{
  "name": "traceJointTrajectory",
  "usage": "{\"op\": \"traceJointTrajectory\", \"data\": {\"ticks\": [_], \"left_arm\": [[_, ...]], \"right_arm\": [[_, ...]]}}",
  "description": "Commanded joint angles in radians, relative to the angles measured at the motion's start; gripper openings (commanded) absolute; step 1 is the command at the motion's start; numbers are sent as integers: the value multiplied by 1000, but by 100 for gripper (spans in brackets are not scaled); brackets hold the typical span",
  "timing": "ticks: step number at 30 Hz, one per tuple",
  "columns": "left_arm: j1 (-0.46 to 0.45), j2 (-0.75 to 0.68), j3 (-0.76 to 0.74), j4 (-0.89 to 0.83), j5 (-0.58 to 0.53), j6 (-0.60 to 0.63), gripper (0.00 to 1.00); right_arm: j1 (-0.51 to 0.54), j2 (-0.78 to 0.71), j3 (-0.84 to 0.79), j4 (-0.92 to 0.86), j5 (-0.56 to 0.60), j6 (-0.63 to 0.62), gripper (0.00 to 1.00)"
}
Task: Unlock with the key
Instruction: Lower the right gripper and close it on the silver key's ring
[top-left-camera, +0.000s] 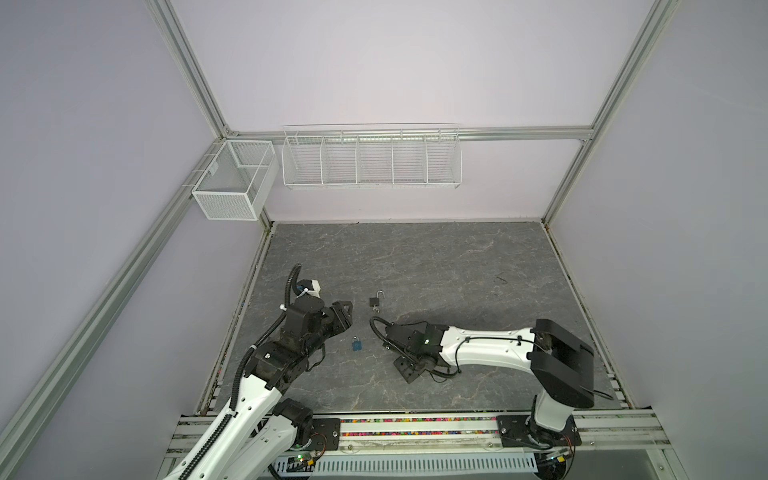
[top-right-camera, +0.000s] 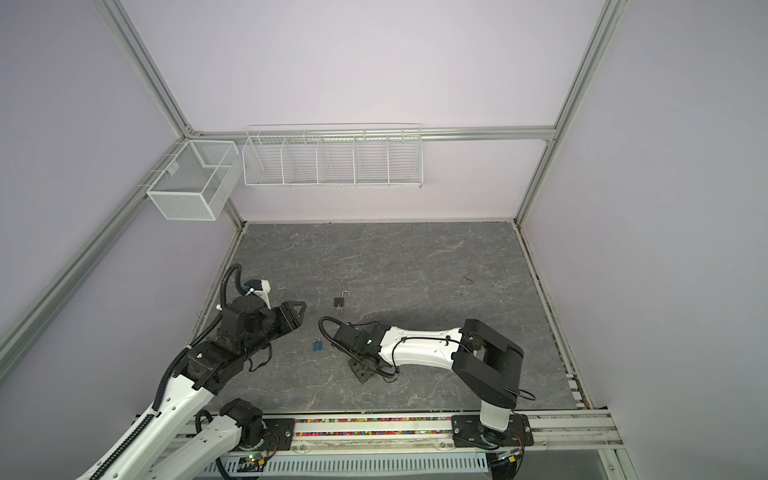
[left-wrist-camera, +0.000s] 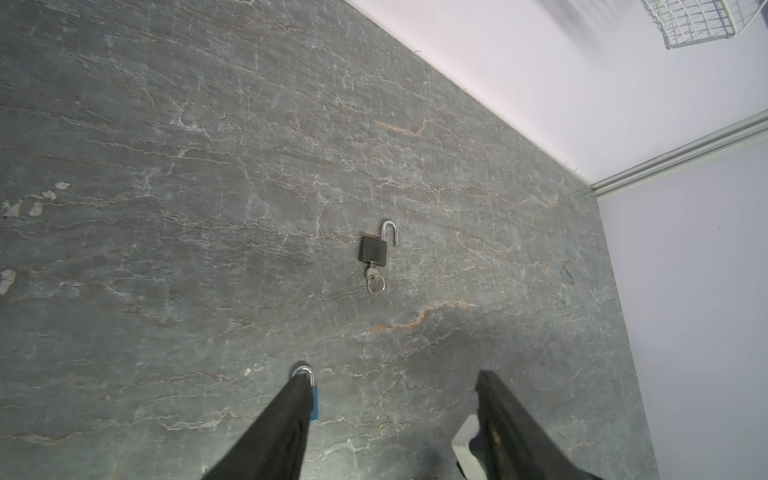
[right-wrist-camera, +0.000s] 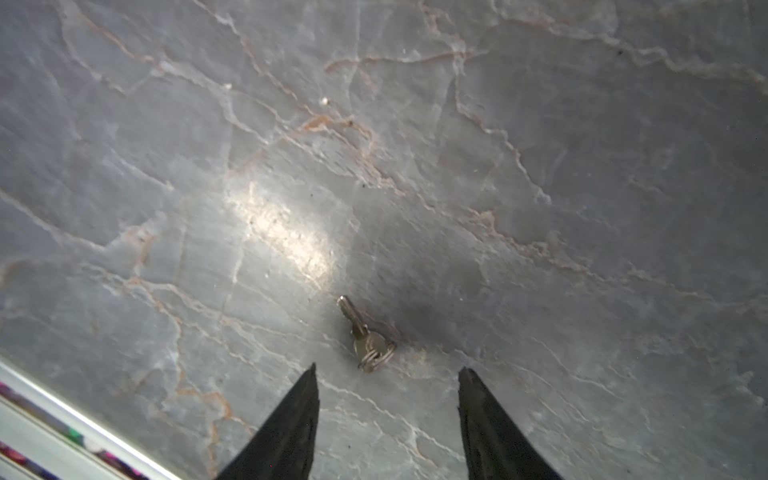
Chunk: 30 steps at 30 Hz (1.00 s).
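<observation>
Black padlock (left-wrist-camera: 373, 250) lies unlocked. Blue padlock (top-left-camera: 356, 345) seems still shut. Left hand (left-wrist-camera: 392, 372) and right hand (right-wrist-camera: 388, 370) gape empty, the right at a loose key (right-wrist-camera: 368, 343).

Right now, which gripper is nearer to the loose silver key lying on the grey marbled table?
Right. The right gripper points down at the loose silver key, which lies just ahead of its open jaws. The left gripper is off to the side, by the blue padlock.
</observation>
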Motion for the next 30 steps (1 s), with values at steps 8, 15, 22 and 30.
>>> {"op": "traceJointTrajectory", "data": {"ticks": [8, 15, 22, 30], "left_arm": [[-4, -9, -22, -2, -11, -17, 64], [-4, 4, -24, 6, -5, -18, 64], [-4, 1, -30, 7, -4, -21, 64], [-4, -3, -26, 1, -2, -26, 64]], "right_arm": [[7, 59, 43, -21, 25, 105, 44], [6, 52, 34, -34, 47, 115, 37], [6, 32, 9, -35, 33, 125, 32], [7, 28, -2, -30, 29, 135, 25]]}}
